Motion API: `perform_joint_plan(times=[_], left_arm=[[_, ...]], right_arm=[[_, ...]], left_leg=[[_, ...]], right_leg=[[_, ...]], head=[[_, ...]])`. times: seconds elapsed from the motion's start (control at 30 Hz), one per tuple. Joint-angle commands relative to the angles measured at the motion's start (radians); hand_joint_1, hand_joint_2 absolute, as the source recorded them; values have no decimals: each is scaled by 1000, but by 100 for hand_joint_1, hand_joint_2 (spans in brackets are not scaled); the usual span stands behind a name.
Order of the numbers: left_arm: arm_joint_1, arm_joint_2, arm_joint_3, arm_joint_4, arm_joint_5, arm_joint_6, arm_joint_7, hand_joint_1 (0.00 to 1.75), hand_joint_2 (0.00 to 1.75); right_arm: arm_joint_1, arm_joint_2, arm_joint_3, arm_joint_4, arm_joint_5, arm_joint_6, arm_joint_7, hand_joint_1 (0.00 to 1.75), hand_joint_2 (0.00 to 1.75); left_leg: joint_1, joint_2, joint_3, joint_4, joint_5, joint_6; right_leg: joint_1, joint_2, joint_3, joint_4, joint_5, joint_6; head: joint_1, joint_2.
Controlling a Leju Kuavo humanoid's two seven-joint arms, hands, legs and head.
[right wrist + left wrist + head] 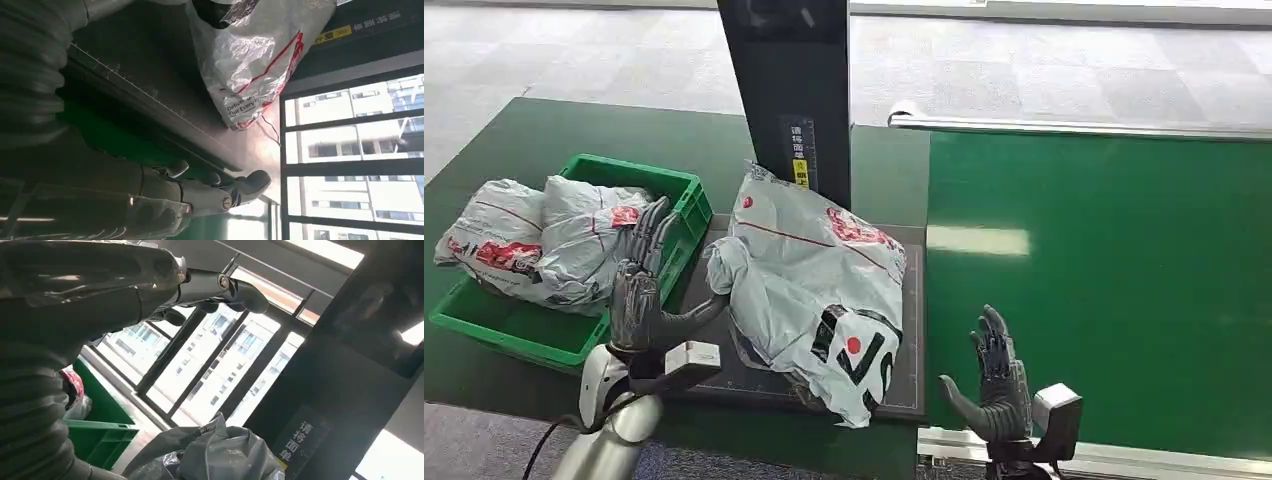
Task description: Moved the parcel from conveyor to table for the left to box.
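The large grey plastic mailer parcel with red and black print [819, 290] lies crumpled on the dark rectangular scale plate [912, 330], which serves as the landmark here; it covers most of the plate and its near corner hangs just over the plate's front edge; the conveyor's green belt [1104, 280] runs along the plate's right side, so the transfer off the belt looks done, and the step in hand is, by my judgement, the handover to the left; the left hand [639, 290] stands at the plate's left edge, fingers spread and upright, holding nothing, its thumb reaching toward the parcel's left flank and close to touching it; the right hand [994, 375] hovers over the belt just right of the plate's front corner, fingers apart and empty, clear of the parcel; the green plastic crate [679, 200], left of the plate, already holds 2 grey mailer parcels [544, 240] heaped above its rim; to do this well, the left hand should take a bunched fold rather than the slick flat face, since the limp film will likely sag and slip; lift it clear of the crate wall, keep away from the black upright post [789, 90] behind the plate, and set it where the heap leaves room.
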Motion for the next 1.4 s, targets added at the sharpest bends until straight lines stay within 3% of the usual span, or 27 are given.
perform_joint_plan(times=[0.03,0.17,0.33,0.7,0.73,0.77,1.1,1.23,1.4], left_arm=[[-101,29,-198,75,-294,-59,61,0,175],[-179,52,-358,247,-338,-118,97,0,175],[-161,68,-510,389,-306,-134,42,0,175],[-116,119,-655,545,-246,-147,20,2,175],[-115,120,-658,549,-246,-146,24,106,175],[-109,125,-658,554,-241,-142,33,175,175],[-78,182,-602,500,-198,-53,41,175,175],[-69,212,-533,338,-225,131,51,175,175],[-65,238,-492,235,-227,102,65,175,175]], right_arm=[[-62,16,-28,107,11,28,-6,0,175],[-96,13,-31,127,14,43,-2,0,175],[-100,1,-34,142,-3,46,-6,0,175],[-134,-13,12,178,-21,49,-16,0,175],[-136,-13,15,181,-22,49,-16,0,175],[-140,-16,23,187,-25,49,-17,0,175],[-169,-29,68,242,-54,36,-30,0,175],[-168,-32,78,242,-70,23,-32,0,175],[-159,-33,80,233,-74,17,-32,0,175]], left_leg=[[0,-1,-1,0,1,0],[0,-4,-1,-1,2,1],[-1,-1,2,-2,1,1],[-1,4,3,-3,0,1],[-1,3,2,-2,0,1],[-1,3,2,-2,0,1],[0,6,3,-2,-1,0],[0,4,2,-1,-1,0],[1,2,0,0,0,1]], right_leg=[[1,-2,0,0,0,0],[0,-6,2,-2,1,0],[-1,-2,3,-2,1,0],[-1,2,3,-3,1,0],[0,1,2,-2,1,0],[0,1,2,-3,1,0],[0,4,3,-2,1,-1],[1,2,2,-1,1,-1],[2,0,1,0,0,0]], head=[[0,0],[0,0],[0,0],[0,0],[0,0],[0,0],[0,0],[0,0],[0,0]])
